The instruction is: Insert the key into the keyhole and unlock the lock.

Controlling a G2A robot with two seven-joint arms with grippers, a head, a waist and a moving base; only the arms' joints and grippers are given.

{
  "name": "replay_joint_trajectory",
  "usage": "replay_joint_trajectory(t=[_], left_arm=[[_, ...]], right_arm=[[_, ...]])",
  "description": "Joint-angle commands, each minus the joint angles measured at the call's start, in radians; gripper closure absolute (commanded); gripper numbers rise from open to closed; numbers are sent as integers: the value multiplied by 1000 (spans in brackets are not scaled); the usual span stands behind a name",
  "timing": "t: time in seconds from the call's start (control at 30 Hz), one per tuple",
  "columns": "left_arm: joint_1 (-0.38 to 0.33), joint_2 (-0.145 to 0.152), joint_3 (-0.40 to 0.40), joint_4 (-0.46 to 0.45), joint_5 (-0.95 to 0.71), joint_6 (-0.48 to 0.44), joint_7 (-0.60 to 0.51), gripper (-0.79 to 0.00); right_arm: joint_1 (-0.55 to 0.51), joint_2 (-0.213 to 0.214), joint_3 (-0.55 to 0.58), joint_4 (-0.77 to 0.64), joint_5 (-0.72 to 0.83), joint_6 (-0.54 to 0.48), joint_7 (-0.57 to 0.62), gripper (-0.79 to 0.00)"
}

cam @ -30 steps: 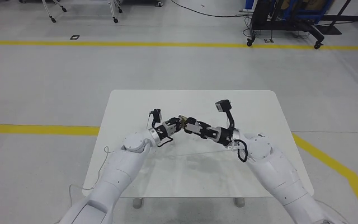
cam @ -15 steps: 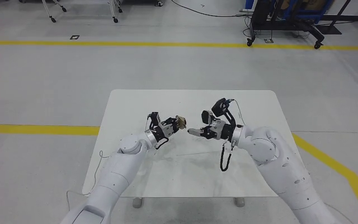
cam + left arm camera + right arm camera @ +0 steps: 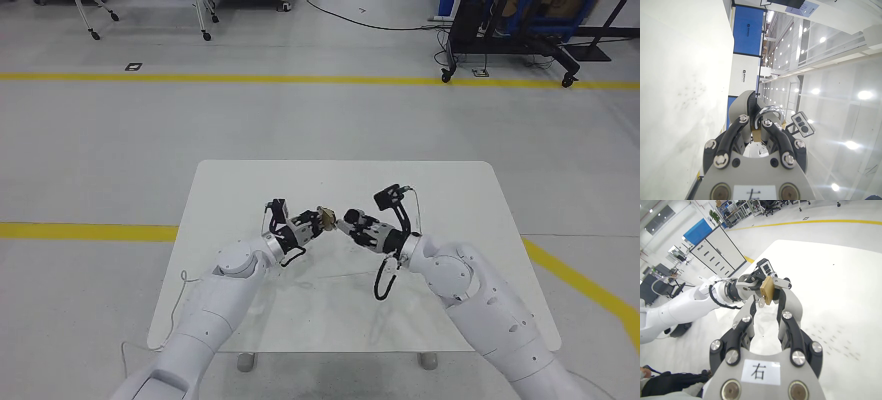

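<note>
The right gripper (image 3: 767, 297) came back to the 3 o'clock side of the brass padlock (image 3: 768, 290), fingers closing around the inserted key (image 3: 761, 302); the left gripper (image 3: 759, 121) grasped the padlock above the table (image 3: 440, 190).

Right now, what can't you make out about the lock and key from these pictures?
Right wrist view: key is in the lock, its depth hidden inside the body; the left hand covers most of the shackle.
Left wrist view: the lock's body hides keyhole and key.
Top view: lock and key are too small to tell apart.
</note>
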Motion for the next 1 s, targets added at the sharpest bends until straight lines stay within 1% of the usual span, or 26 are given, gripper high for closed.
replay_joint_trajectory(t=[0.0,0.1,0.2,0.27,0.33,0.37,0.43,0.57,0.63,0.97], left_arm=[[1,1,-2,-1,0,-2,-2,0],[2,1,-5,-2,1,-5,-3,0],[3,2,-7,-3,3,-8,-1,0],[4,2,-7,-4,7,-10,0,0],[4,2,-8,-4,8,-12,0,0],[4,2,-9,-4,8,-14,1,0],[4,3,-11,-1,8,-13,1,0],[4,4,-15,1,5,-15,1,0],[5,4,-16,1,4,-14,1,0],[4,3,-16,1,9,-15,2,0]], right_arm=[[6,-5,-8,17,16,15,-13,-182],[10,-9,-13,31,40,8,-24,-179],[13,-12,-14,38,62,0,-25,-194],[13,-16,-17,46,106,5,-18,-185],[19,-19,-18,59,139,-1,-12,-151],[22,-20,-18,64,143,-1,-13,-154],[22,-22,-21,68,147,-2,-16,-172],[14,-23,-19,62,144,-14,-29,-237],[8,-22,-13,55,137,-19,-37,-299],[3,-27,-31,39,95,8,-24,-289]])
